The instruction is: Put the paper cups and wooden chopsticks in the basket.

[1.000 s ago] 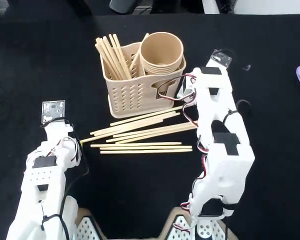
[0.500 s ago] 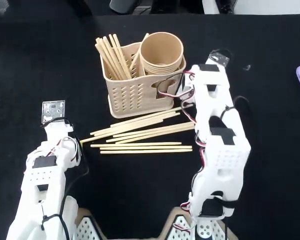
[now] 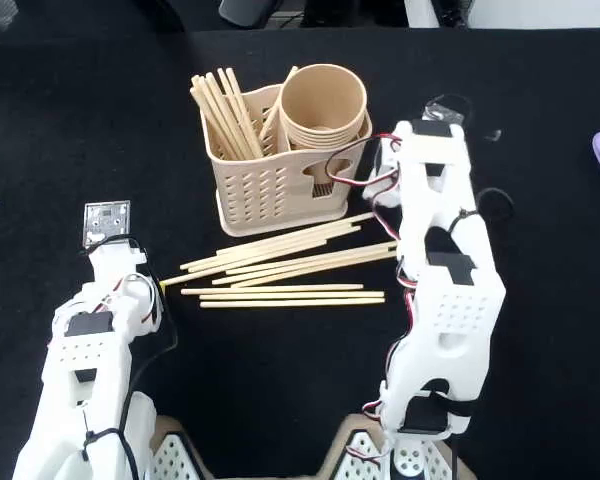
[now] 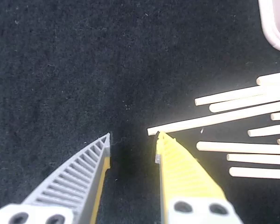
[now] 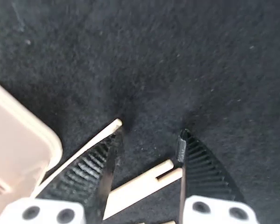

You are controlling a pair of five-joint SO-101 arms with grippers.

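My left end effector (image 4: 130, 137) sits low on the black counter (image 3: 60, 120). Its two fingers are apart and nothing is between them. The tip of its yellow finger is just beside the end of one loose stick.

The loose wooden chopsticks (image 3: 280, 270) lie flat in a bunch on the counter, between my two arms and just in front of the basket (image 3: 270, 185). The basket stands upright. Some chopsticks (image 3: 225, 110) already stand in its left part, and the paper cups (image 3: 323, 105) sit stacked in its right part. So I think the cups are done, and the sticks on the counter are what is left.

My right end effector (image 5: 149, 135) is down at the other end of the bunch, near the basket's corner. Its fingers are apart too. The ends of two sticks lie between them, not squeezed yet, and another lies beside one finger.

I think the step now is picking up loose sticks. Next I should close the right fingers on those ends and lift. Then I should tip the sticks up so they drop into the left part with the others.
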